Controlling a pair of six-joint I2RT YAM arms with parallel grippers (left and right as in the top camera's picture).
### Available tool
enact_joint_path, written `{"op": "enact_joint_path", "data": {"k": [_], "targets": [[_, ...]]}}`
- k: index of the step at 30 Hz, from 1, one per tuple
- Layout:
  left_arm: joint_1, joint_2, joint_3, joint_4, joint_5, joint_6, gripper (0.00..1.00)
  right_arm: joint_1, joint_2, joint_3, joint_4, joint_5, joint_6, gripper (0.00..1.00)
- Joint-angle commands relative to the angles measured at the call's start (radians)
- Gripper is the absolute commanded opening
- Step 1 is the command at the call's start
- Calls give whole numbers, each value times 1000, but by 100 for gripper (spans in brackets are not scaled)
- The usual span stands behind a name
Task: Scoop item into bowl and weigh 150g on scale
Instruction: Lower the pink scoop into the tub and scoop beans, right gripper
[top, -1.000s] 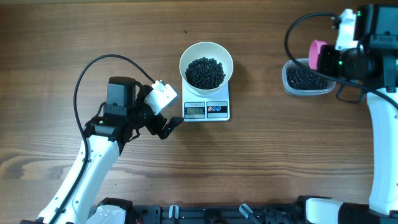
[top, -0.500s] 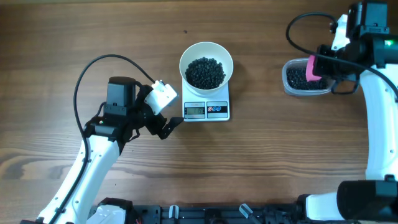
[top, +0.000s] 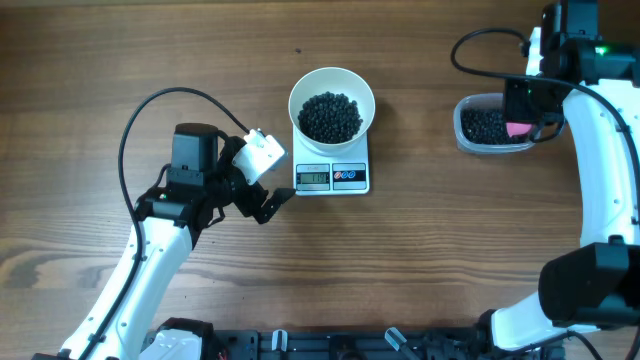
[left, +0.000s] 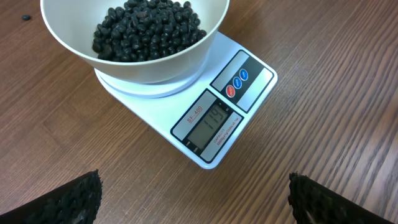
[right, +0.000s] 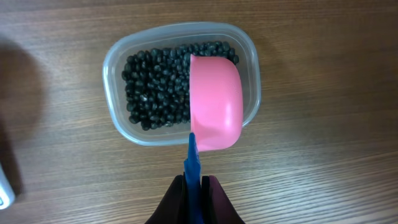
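At three o'clock of the scale (top: 350, 161), my right gripper (right: 194, 198) pinches the pink scoop (right: 216, 102) by its blue handle above the clear tub (right: 115, 59). My left gripper (top: 266, 180) gapes at nine o'clock. Beans (top: 331, 117) heap in the bowl (top: 297, 92) on the scale.

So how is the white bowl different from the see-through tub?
The white bowl is round; the clear tub is a rounded rectangle. The bowl sits on the scale; the tub sits on the table. A pink scoop is over the tub, nothing over the bowl. Both hold black beans.
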Motion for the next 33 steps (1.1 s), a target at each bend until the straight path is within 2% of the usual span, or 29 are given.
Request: {"op": "enact_joint_path", "data": {"k": [1,17,33], "targets": [[4,3,-5,-1,1,-6,100,-2,17,10,11,90,-31,4],[4,3,-5,-1,1,-6,100,-2,194,3,86,159,-79,4],[4,3,-5,-1,1,-6,100,-2,229,3,63,-185,-116,4]]}}
